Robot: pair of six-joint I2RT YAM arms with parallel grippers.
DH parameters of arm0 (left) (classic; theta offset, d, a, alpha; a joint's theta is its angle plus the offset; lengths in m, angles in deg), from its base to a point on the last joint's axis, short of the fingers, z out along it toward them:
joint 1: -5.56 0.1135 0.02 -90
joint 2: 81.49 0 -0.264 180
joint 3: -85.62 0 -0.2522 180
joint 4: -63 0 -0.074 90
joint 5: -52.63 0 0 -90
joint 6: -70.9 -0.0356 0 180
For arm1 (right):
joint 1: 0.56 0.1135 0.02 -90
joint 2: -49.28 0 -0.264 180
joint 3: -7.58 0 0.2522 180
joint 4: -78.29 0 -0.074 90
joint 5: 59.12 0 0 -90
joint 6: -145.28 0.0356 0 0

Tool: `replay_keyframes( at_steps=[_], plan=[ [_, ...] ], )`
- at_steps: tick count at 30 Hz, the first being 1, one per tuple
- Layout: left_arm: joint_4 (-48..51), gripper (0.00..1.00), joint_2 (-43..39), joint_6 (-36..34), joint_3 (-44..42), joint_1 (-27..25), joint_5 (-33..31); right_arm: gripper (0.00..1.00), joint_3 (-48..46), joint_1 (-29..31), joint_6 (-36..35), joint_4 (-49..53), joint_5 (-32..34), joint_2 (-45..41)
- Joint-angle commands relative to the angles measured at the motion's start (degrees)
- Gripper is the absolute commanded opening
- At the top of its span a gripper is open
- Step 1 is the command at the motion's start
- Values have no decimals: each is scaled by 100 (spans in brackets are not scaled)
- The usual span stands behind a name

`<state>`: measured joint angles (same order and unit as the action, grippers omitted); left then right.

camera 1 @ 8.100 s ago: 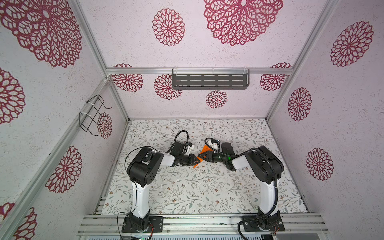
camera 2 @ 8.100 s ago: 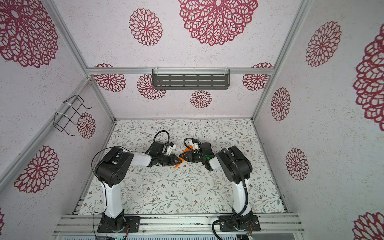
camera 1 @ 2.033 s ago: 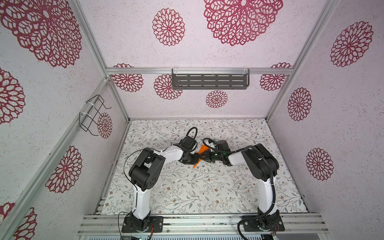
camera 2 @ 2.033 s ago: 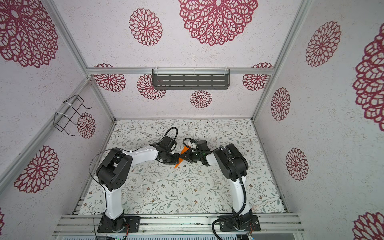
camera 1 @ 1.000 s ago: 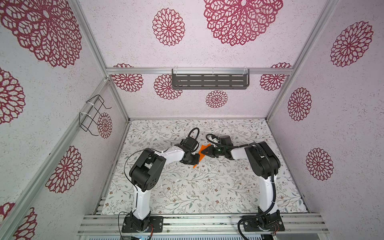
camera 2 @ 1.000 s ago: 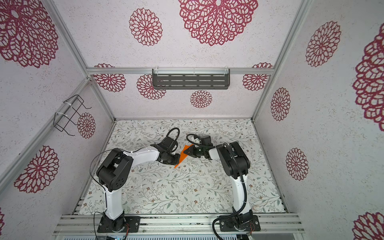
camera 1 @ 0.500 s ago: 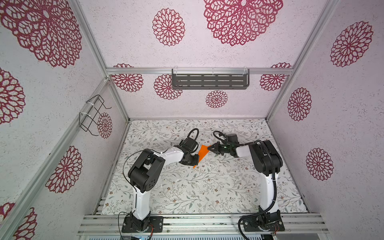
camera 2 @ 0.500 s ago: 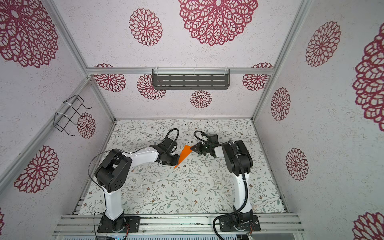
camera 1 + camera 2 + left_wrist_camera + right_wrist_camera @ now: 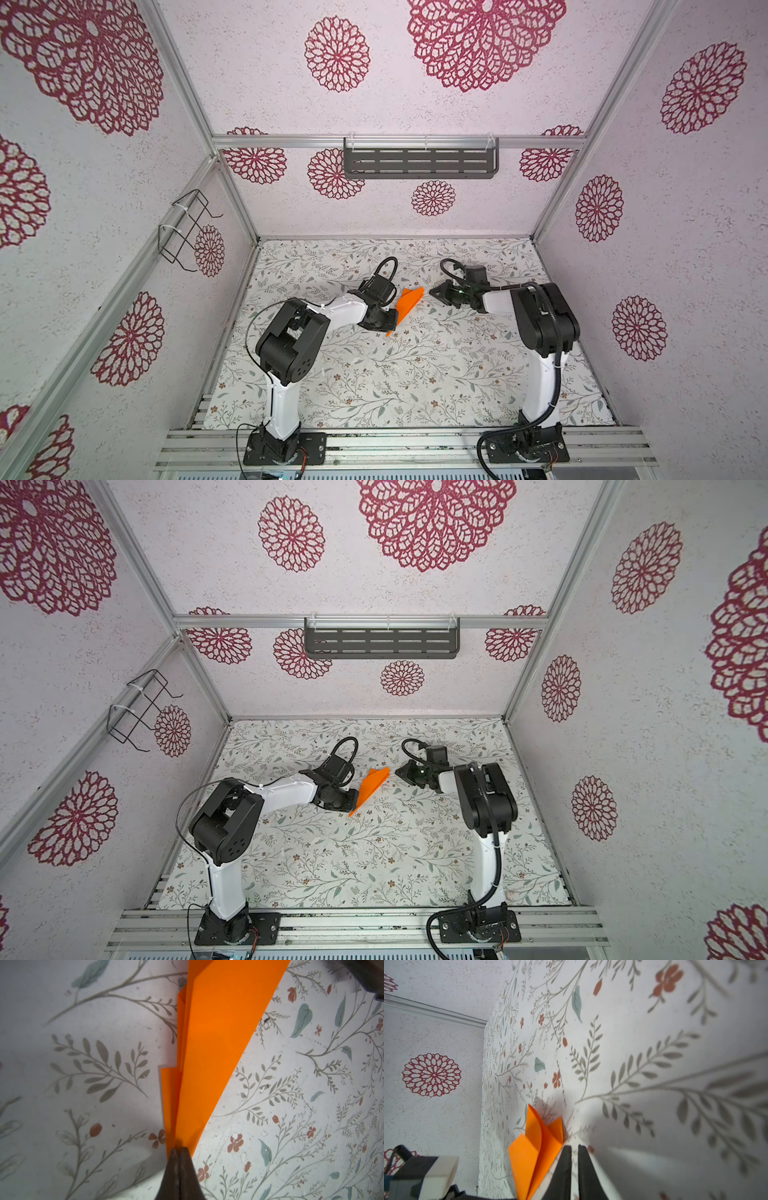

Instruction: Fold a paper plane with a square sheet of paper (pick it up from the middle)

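1. The left hand (image 9: 179,1150) is clamped on the narrow end of the paper plane (image 9: 406,305), held over the middle of the tabletop (image 9: 415,374).
2. The right hand (image 9: 574,1148) is empty, with a narrow gap between its jaws, just beside the plane's wide end.
3. Risk: a single-point grip may let the thin layers splay or the plane pivot.
4. Risk: a right-hand approach may crumple the wing.
5. Surroundings: floral tabletop; patterned walls; grey shelf (image 9: 419,163).

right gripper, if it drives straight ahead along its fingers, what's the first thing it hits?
Likely the paper plane: the right gripper points at its wide tail end across a small gap. The left gripper pinches the nose. Height alignment is unclear.
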<state>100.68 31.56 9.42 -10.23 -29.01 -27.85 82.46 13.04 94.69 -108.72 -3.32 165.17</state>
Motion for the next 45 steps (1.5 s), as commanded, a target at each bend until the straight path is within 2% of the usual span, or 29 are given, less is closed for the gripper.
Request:
replay_keyframes(
  at_steps=[1, 5, 10, 15, 18, 24, 37, 42, 45],
  plan=[
    [615, 0, 127, -40, -61, -26, -104, 14, -391, 292, -207, -370, 170, -818],
    [607, 0, 140, -30, -43, -25, -74, 14, -801, 766, -261, -540, 262, -1139],
    [620, 0, 146, -39, -26, -26, -62, 12, -534, 1357, -154, -454, 12, -792],
    [614, 0, 147, -22, -22, -24, -47, 9, -344, 1551, 283, -864, -228, -266],
    [614, 0, 177, -21, -17, -24, -29, 9, -210, 1547, 289, -676, -171, -64],
    [605, 0, 192, -26, -43, -24, -12, 8, -51, 1319, 260, -214, 67, 329],
    [570, 0, 236, -12, -35, -28, 46, 6, 523, 175, 32, 340, 518, 969],
    [640, 0, 277, -30, 19, -27, -11, 6, 478, 81, -165, 390, 717, 310],
    [655, 0, 270, -24, 21, -24, -37, 7, -21, 143, -80, -175, 533, -322]
  ],
)
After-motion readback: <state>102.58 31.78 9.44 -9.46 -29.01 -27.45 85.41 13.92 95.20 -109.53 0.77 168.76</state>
